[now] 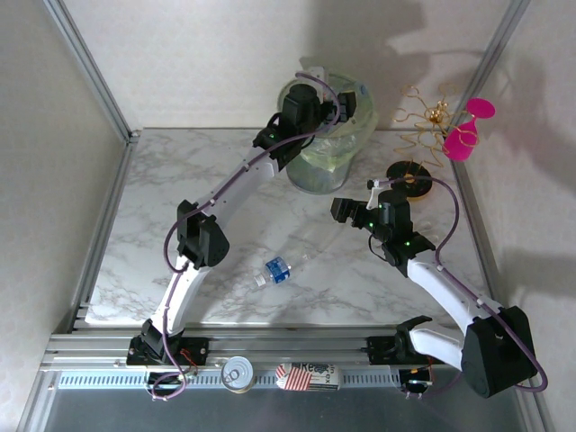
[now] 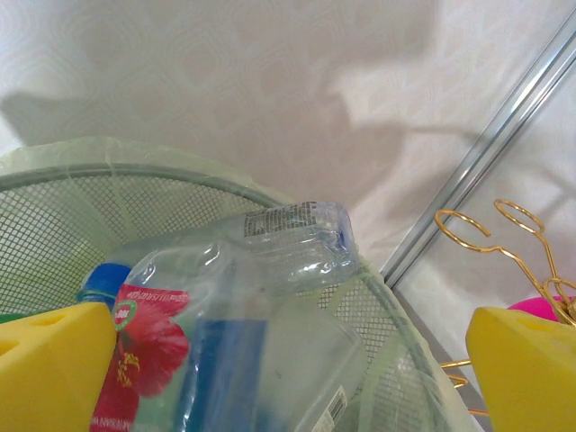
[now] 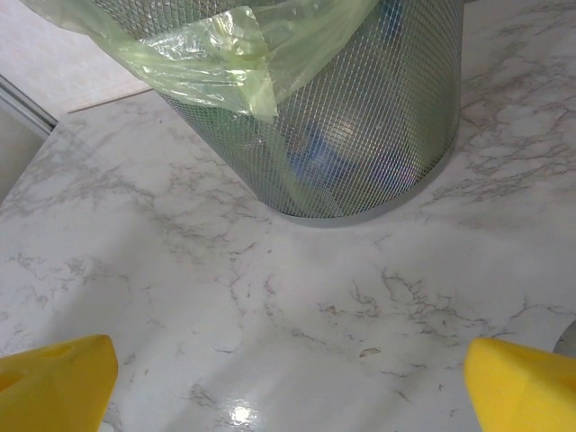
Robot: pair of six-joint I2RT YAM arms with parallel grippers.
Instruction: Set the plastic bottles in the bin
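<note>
The bin (image 1: 317, 164), a round mesh one with a pale green liner, stands at the back middle of the marble table. My left gripper (image 1: 310, 101) hovers over its mouth, open. In the left wrist view the left gripper (image 2: 288, 382) has its yellow pads wide apart above several bottles lying inside the bin (image 2: 180, 193): a clear one (image 2: 292, 238) and a red-flower labelled one (image 2: 144, 346). Another clear bottle with a blue label (image 1: 279, 268) lies on the table in front. My right gripper (image 1: 346, 209) hangs open near the bin (image 3: 360, 135), with bare marble between its fingers (image 3: 54, 378).
A pink goblet (image 1: 468, 135) and a gold wire stand (image 1: 423, 115) sit at the back right, with a black and gold disc (image 1: 409, 173) beside them. A silver tin can (image 1: 238, 372) and a flag-patterned object (image 1: 306, 376) rest on the front rail. Frame posts line both sides.
</note>
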